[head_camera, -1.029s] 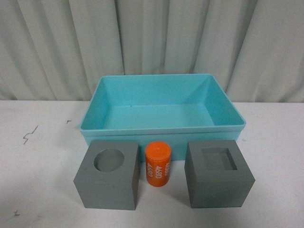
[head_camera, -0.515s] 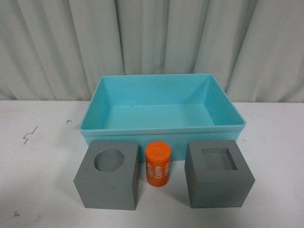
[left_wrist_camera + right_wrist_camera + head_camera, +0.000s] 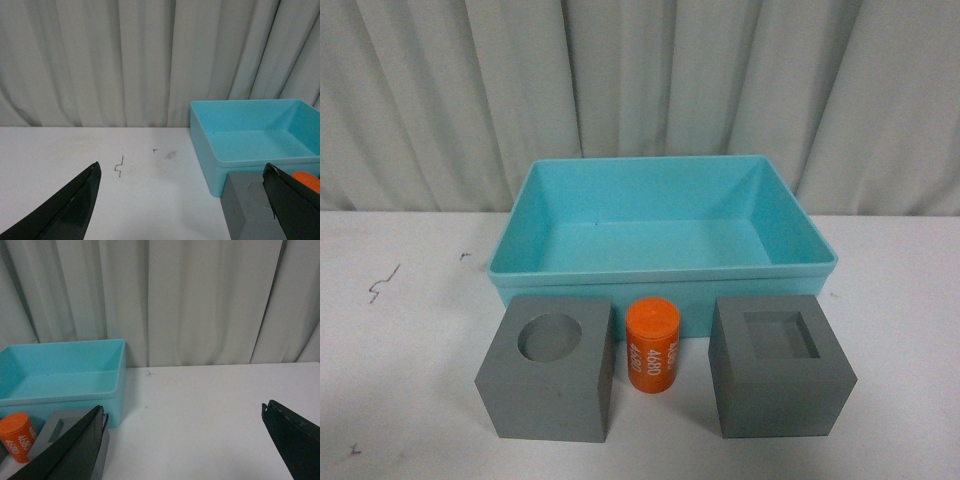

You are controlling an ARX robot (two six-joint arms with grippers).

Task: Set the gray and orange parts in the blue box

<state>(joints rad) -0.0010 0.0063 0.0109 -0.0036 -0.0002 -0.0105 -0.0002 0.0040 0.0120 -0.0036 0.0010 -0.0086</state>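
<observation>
The three parts stand on the white table [image 3: 410, 350], all outside the blue box [image 3: 660, 274] and in a row along its near long wall. The orange cylinder [image 3: 653, 348] is upright, about level with the middle of that wall and just in front of it; whether it touches the wall cannot be told. White "4680" print runs down its side. The gray cube with the round recess [image 3: 548, 370] sits before the box's near left part, recess facing up. The gray cube with the square recess [image 3: 780, 368] sits before the box's near right part, recess also up. Each cube stands just beside the cylinder with a narrow gap between them.

The box lies level with its open top up, and its floor shows bare turquoise.

The left gripper [image 3: 181, 167] is out beyond the box's left end, above the table, its two dark fingers [image 3: 75, 210] spread wide with nothing between them. The right gripper [image 3: 183, 407] is out beyond the box's right end, likewise spread wide and holding nothing.

A small dark scribble mark [image 3: 382, 285] shows on the table to the left of the box. A pale pleated curtain [image 3: 640, 80] hangs behind the box's far wall.
</observation>
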